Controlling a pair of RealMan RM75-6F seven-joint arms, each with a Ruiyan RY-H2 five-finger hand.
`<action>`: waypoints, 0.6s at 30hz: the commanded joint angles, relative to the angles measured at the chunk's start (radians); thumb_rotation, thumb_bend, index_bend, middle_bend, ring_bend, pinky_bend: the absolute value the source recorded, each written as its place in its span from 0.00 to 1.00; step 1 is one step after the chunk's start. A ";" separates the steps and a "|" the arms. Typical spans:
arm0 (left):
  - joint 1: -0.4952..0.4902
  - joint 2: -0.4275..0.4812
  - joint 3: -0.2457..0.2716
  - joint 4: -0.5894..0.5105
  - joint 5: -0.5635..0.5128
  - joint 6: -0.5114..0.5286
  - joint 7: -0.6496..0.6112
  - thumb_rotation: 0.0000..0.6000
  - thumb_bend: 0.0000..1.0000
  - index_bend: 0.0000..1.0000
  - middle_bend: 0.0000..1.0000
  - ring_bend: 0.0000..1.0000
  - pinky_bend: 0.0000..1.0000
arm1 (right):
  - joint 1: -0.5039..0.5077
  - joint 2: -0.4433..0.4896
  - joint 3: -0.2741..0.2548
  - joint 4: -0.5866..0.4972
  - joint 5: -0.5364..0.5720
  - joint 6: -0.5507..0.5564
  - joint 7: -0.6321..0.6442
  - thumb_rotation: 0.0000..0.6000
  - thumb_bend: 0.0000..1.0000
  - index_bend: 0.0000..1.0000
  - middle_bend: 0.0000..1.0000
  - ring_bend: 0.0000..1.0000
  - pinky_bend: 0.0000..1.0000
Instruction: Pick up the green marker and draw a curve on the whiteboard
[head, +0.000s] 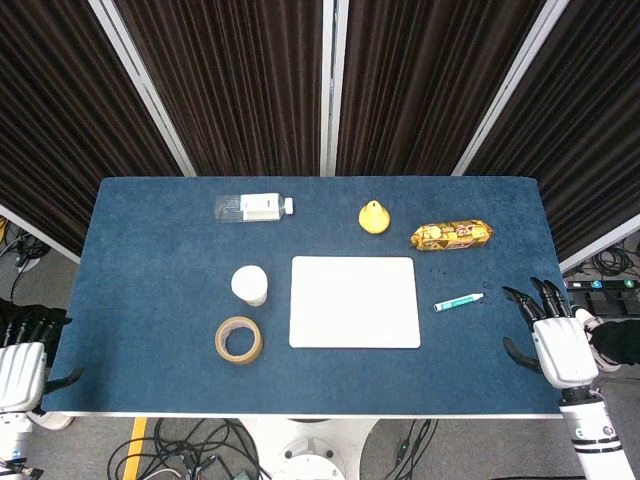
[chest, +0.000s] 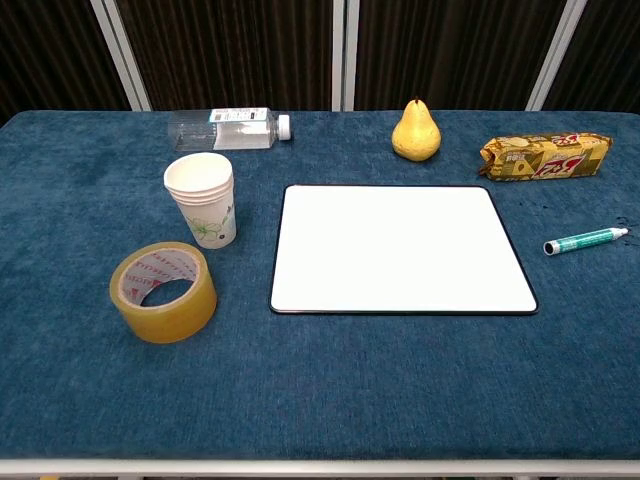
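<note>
Because no step of the task has yet begun, both hands sit at the lower corners of the head view, off the working area: the right hand (head: 560, 345) at lower right, fingers spread and holding nothing, its fingertips aimed toward the table centre; the left hand (head: 22, 362) at lower left beside the table edge, partly cut off by the frame, its fingers also spread. Nearest the front edge lies the roll of packing tape (chest: 163, 291), lying flat at lower left. Behind it stands a stack of paper cups (chest: 202, 198). The whiteboard (chest: 398, 248) lies flat at centre, blank. The green marker (chest: 585, 240) lies to its right, slightly apart from it and near the right hand, presumably for an easy reach. Along the far edge lie a water bottle (chest: 226, 127) on its side, a pear (chest: 416, 131) upright, and a biscuit packet (chest: 545, 155).
</note>
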 joint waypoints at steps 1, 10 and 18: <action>0.000 -0.002 -0.001 0.002 0.000 0.002 -0.001 1.00 0.00 0.27 0.22 0.09 0.07 | 0.002 -0.001 0.000 -0.002 -0.004 0.000 -0.002 1.00 0.20 0.16 0.26 0.04 0.00; 0.002 -0.005 0.001 0.005 0.003 0.005 -0.005 1.00 0.00 0.27 0.22 0.09 0.07 | 0.023 -0.007 0.008 0.004 0.021 -0.039 -0.021 1.00 0.19 0.16 0.26 0.04 0.00; 0.000 -0.008 0.001 0.003 0.006 0.006 -0.001 1.00 0.00 0.27 0.22 0.09 0.07 | 0.222 -0.100 0.048 0.127 0.115 -0.361 -0.117 1.00 0.10 0.30 0.33 0.08 0.03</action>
